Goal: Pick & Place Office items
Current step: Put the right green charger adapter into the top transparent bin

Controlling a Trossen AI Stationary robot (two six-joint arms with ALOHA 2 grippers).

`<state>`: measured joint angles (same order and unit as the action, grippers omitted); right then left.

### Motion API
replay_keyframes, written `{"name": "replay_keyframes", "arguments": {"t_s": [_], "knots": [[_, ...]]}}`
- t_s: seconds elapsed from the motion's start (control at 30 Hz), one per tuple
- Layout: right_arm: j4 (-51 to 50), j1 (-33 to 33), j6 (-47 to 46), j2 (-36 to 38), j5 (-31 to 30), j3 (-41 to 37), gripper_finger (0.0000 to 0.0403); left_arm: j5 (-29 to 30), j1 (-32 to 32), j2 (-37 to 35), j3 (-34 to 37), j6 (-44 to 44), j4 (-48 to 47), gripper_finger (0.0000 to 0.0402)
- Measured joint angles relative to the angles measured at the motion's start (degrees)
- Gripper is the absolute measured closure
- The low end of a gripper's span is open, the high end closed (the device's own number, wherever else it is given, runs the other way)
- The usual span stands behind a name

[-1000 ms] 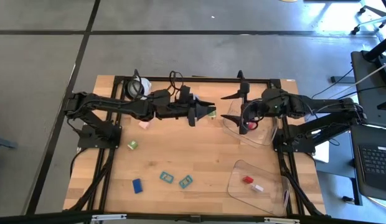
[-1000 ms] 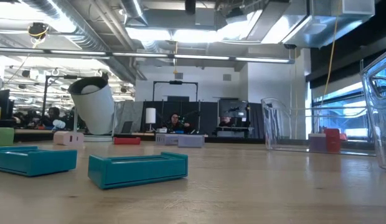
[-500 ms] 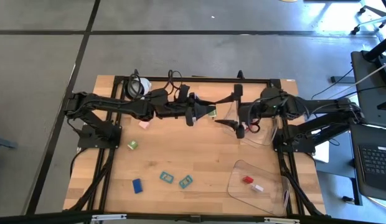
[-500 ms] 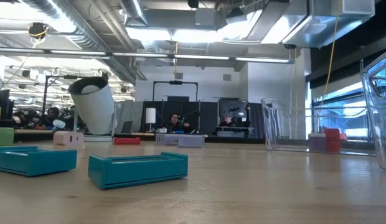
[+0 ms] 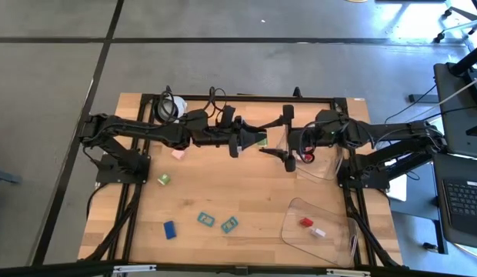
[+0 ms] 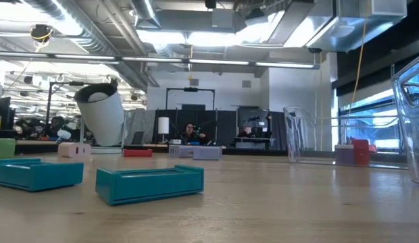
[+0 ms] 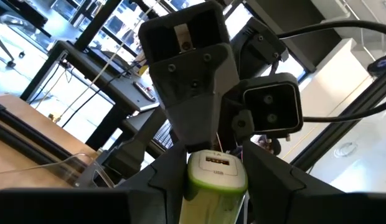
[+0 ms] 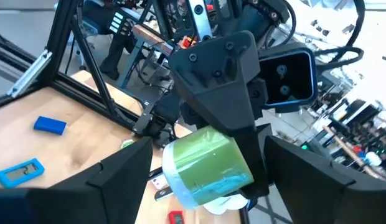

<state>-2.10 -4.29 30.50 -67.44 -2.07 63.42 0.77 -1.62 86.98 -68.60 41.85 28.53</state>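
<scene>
Plainly, a handover is taking shape above the bench's (image 5: 223, 192) far middle: the left hand (image 5: 252, 138) is pinching a green office item (image 5: 261, 139), and the right hand (image 5: 275, 136), fingers spread, is poised around it. Misaligned fingers or an early release risk dropping the piece short of the clear tray (image 5: 319, 165) beyond.

You see even overhead light on table (image 5: 246, 192); ceiling fixtures glare in low view; windows blown out behind left wrist.
</scene>
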Motion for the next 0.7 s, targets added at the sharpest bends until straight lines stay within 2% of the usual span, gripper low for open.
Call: {"name": "replay_keyframes", "arguments": {"t_s": [0.2, 0.47, 0.7], "knots": [[0.0, 0.0, -2.0, 0.0, 0.0, 0.0, 0.0104, 0.0, 0.0, 0.0, 0.0, 0.0, 0.0, 0.0267], [0.0, 0.0, -1.5, 0.0, 0.1, 0.0, 0.0172, -0.4, 0.0, 0.0, 0.0, 0.7, -0.3, 0.0266], [0.1, 0.0, -1.6, 0.0, 0.2, 0.0, 0.0224, -0.1, 0.0, 0.1, 0.0, -0.1, -0.3, 0.0248]]}}
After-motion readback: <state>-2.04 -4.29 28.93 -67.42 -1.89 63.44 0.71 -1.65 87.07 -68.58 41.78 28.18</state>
